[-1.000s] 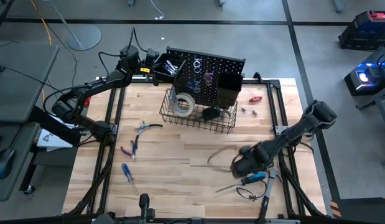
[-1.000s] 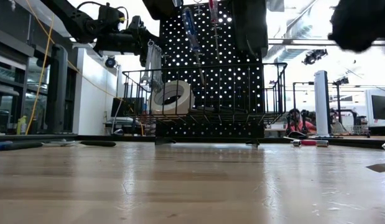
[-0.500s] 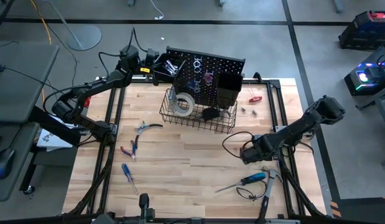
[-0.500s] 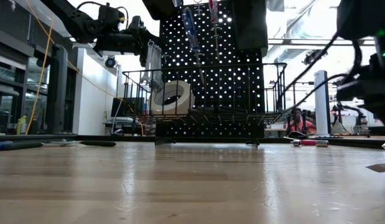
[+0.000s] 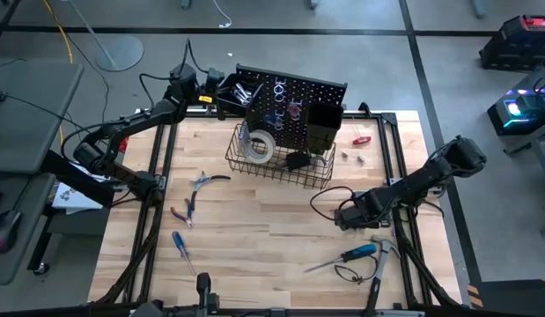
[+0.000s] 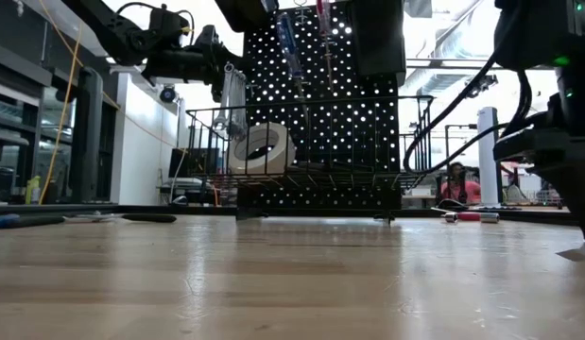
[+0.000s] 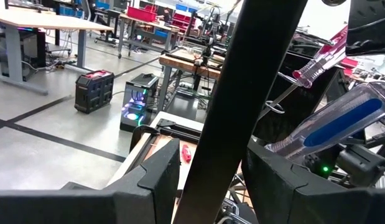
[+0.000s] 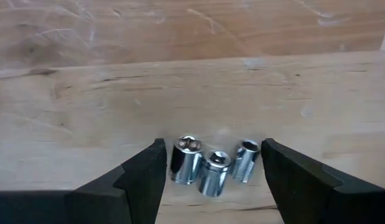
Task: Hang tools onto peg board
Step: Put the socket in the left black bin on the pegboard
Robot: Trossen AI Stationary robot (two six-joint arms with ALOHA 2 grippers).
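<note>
My right pincer [image 5: 344, 217] has travelled from the lower right part of the worktop [image 5: 254, 238], where it stood beside the blue-handled screwdriver [image 5: 356, 254] a second ago, up toward the middle of the right side; over the last half second it shifted only slightly. Its jaws stand wide apart and hold nothing; in the right wrist view three small silver sockets [image 8: 211, 163] lie on the wood between the fingers [image 8: 141, 177], touching neither. In the low view this arm now fills the right edge, where earlier only a dark corner of it showed. My left pincer [image 5: 221, 89] has not moved: it remains at the upper left corner of the peg board [image 5: 294, 101], jaws partly open, with the board's edge [image 7: 242, 106] running between its fingers. I cannot tell whether it grips anything. The peg board stands upright at the far edge of the worktop, unchanged, with its wire basket [image 5: 281, 158] in front carrying the white tape roll [image 5: 260, 147]. The red-handled pliers [image 5: 186, 210], a second blue screwdriver [image 5: 181, 248] and the hammer [image 5: 379, 264] lie where they lay before.
</note>
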